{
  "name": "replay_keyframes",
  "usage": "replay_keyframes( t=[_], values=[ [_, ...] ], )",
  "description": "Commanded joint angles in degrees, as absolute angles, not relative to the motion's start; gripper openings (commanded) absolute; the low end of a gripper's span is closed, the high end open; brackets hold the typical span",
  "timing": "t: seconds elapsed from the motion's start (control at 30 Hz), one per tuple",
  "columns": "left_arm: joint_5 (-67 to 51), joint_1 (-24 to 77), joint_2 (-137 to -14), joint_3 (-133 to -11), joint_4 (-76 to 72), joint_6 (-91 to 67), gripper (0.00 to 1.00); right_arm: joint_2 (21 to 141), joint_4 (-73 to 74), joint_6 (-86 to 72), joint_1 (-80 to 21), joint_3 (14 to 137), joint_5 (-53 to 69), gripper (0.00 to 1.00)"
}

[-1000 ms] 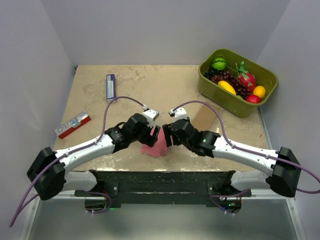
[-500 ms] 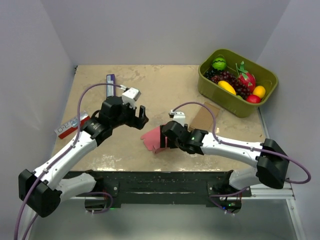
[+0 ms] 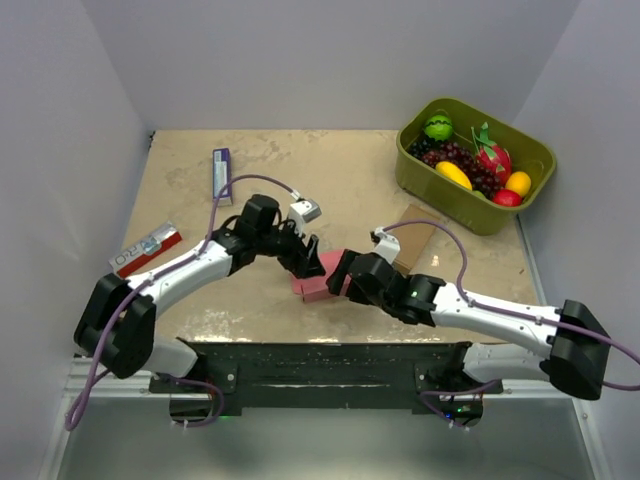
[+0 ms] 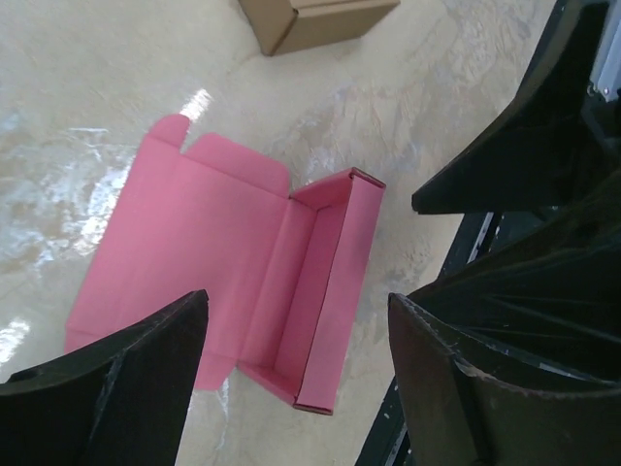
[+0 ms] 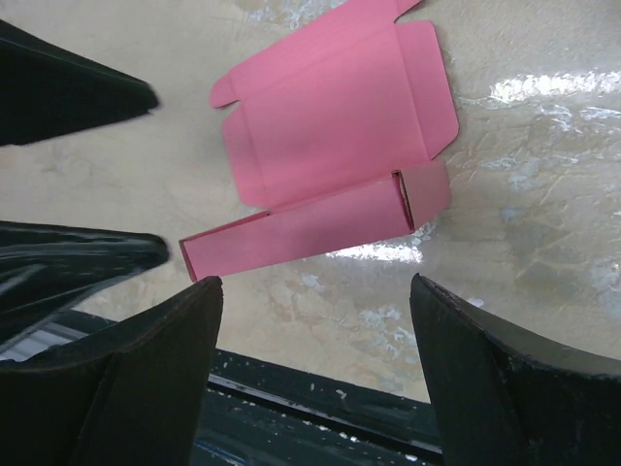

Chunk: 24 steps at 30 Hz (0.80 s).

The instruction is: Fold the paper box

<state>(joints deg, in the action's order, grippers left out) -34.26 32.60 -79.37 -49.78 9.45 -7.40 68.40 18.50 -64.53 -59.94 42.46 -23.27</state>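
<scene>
The paper box (image 3: 318,280) is pink card lying flat on the table between the two arms. One long side is folded up into a narrow wall (image 4: 330,291), and its wide panel with tabs (image 5: 335,116) lies spread out. My left gripper (image 3: 306,256) hovers open just above the box's far-left side. In its wrist view the left gripper (image 4: 296,299) shows the wall between its spread fingers, untouched. My right gripper (image 3: 338,276) stands open at the box's right edge. In its wrist view the right gripper (image 5: 315,282) sits a little short of the folded wall (image 5: 291,233).
A brown cardboard box (image 3: 405,236) lies behind the right arm. A green bin (image 3: 420,172) of toy fruit stands at the back right. A red-and-white packet (image 3: 146,249) and a purple-white packet (image 3: 221,173) lie at the left. The black table edge (image 3: 320,355) runs close in front.
My left arm swung away to the back left, then came back over the box. My right gripper shifted slightly toward the front. The box now lies lower and more compact.
</scene>
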Motion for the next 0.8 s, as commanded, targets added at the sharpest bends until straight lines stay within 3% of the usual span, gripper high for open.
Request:
replay_keyframes(
  t=[0.0,0.3,0.4,0.63,0.77],
  values=[
    [-37.7,36.4,-82.5,-50.1,7.6,-4.6,0.79,61.4,18.5,-67.2,-59.9,41.0,-28.4,0.81],
    [-38.1,41.6,-86.9,-49.7,9.6,-1.4,0.78,51.1,20.6,-66.9,-59.9,36.4,-29.4,0.81],
    [-35.9,43.9,-87.5,-49.6,10.6,-0.5,0.72,47.8,21.7,-66.5,-59.9,35.7,-30.1,0.81],
    [-24.8,48.1,-84.6,-48.0,11.8,-0.3,0.48,46.3,22.5,-65.3,-59.9,35.8,-30.5,0.81],
    [-15.6,51.8,-82.2,-46.5,11.6,-0.3,0.41,48.1,21.8,-64.5,-59.9,35.9,-29.8,0.81]
  ],
)
